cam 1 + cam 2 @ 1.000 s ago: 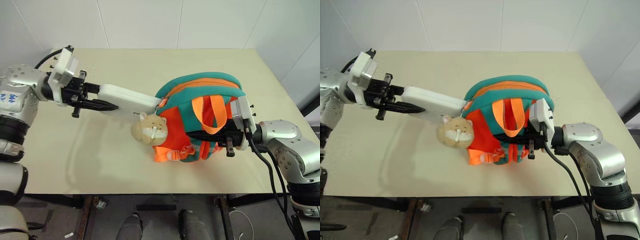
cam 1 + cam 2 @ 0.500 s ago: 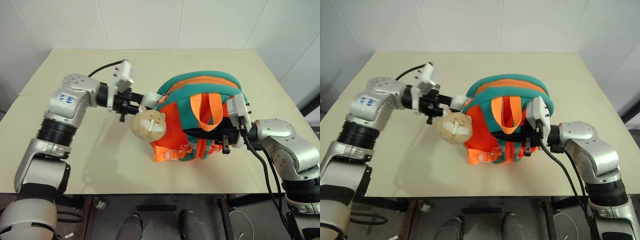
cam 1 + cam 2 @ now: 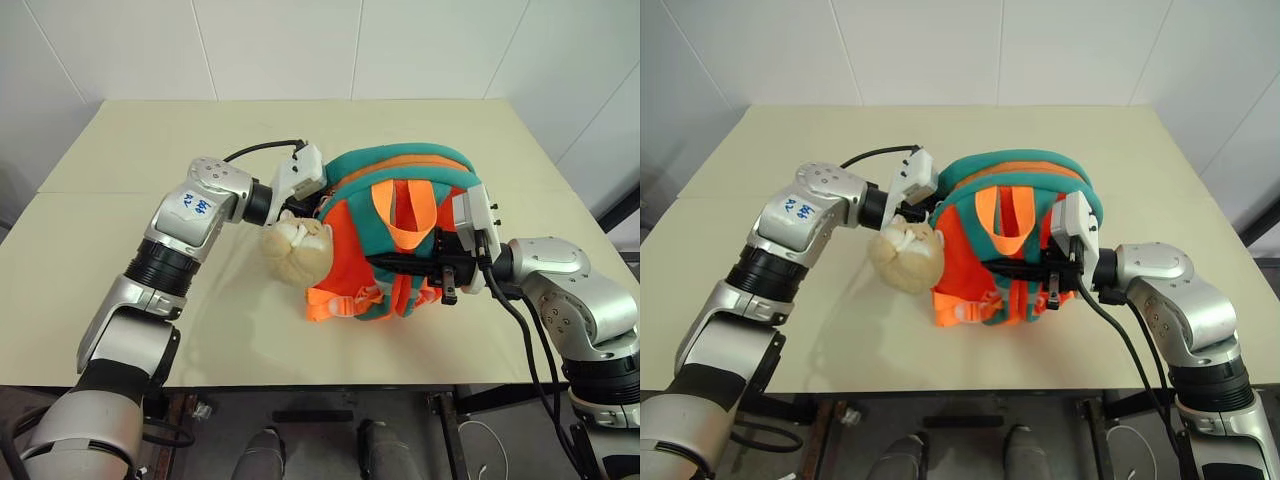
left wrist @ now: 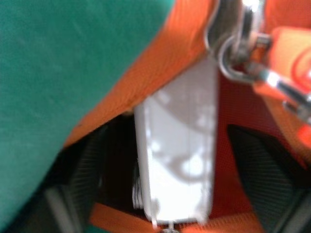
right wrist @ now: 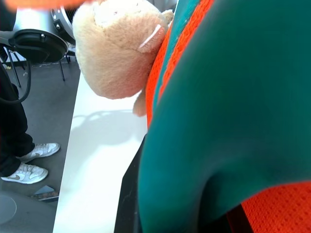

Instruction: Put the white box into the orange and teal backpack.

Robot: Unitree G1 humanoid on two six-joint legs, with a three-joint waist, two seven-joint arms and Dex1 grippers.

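Left wrist view, one white box (image 4: pixel 177 155), one orange and teal backpack (image 4: pixel 73 63)

Both eye views look down from the head over the table (image 3: pixel 140 140), sharing the orange and teal backpack (image 3: pixel 400 165). Each wrist view sits pressed close against that backpack's fabric.

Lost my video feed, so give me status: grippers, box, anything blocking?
Left gripper at the opening of the orange and teal backpack, jaws hidden. Right gripper shut on backpack. Flat white box inside. Beige plush charm hangs beside the opening.
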